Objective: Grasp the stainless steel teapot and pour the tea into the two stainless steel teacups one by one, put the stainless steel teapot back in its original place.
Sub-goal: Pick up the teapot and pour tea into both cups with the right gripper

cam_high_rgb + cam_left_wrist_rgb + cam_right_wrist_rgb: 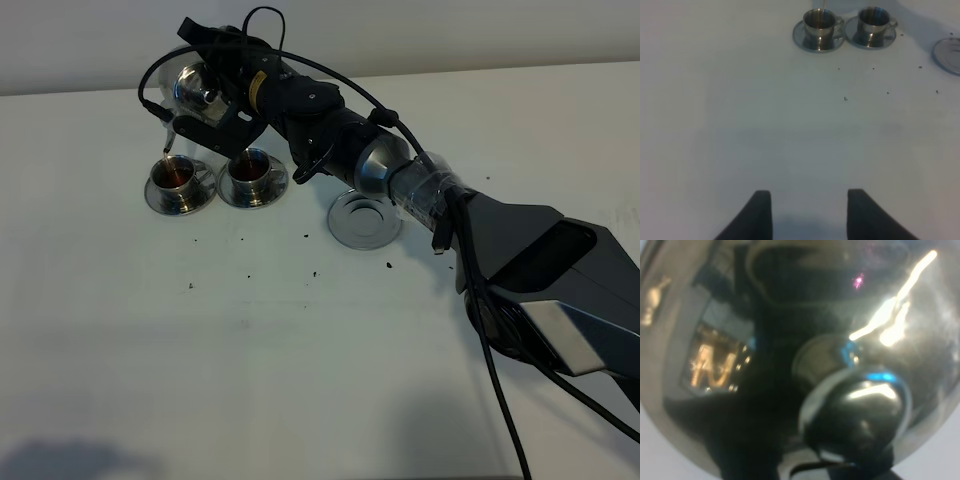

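Observation:
The stainless steel teapot (195, 88) hangs tilted at the back left, its thin spout (168, 136) pointing down over the left teacup (178, 178). My right gripper (224, 100) is shut on the pot's handle side. In the right wrist view the pot's shiny body (790, 340) fills the frame and hides the fingers. Both teacups hold brown tea; the right one (250, 170) stands on its saucer beside the first. The steel coaster (364, 220) lies bare to their right. My left gripper (810, 215) is open over bare table, well short of the cups (819, 22) (874, 20).
Small dark specks (312, 270) are scattered on the white table in front of the cups and coaster. The right arm (430, 190) stretches diagonally from the lower right across the coaster's far side. The coaster's edge (949, 54) shows in the left wrist view.

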Available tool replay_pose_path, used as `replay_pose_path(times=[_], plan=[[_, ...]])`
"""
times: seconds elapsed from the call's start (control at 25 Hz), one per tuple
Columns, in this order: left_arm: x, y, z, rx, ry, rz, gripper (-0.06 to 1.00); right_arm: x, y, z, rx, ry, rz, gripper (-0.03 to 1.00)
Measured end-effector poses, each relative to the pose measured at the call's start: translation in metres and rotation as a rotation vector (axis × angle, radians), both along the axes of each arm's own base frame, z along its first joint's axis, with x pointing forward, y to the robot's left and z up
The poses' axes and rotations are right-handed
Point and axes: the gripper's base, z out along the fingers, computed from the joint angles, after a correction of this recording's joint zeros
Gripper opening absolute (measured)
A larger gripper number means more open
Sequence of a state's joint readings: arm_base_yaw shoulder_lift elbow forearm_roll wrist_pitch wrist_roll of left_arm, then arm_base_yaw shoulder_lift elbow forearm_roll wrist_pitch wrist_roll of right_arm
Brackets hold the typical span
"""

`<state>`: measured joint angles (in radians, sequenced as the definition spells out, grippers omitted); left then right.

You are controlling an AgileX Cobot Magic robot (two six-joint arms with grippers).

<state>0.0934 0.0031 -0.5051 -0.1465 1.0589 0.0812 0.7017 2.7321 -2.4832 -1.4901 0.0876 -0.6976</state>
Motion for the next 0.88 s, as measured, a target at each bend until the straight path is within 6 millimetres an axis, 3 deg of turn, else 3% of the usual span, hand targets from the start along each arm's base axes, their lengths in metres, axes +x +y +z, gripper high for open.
replay_pose_path(times=[0.48, 0.88], plan=[[0.0, 0.0, 0.0, 0.0, 0.0, 0.0, 0.39, 0.0003, -0.0005, -0.0001, 0.019, 0.014, -0.01, 0.18], [0.0, 0.0, 0.0, 0.0, 0.0, 0.0, 0.39, 0.0028, -0.008, -0.0046, 0.168, 0.16, -0.19, 0.18]])
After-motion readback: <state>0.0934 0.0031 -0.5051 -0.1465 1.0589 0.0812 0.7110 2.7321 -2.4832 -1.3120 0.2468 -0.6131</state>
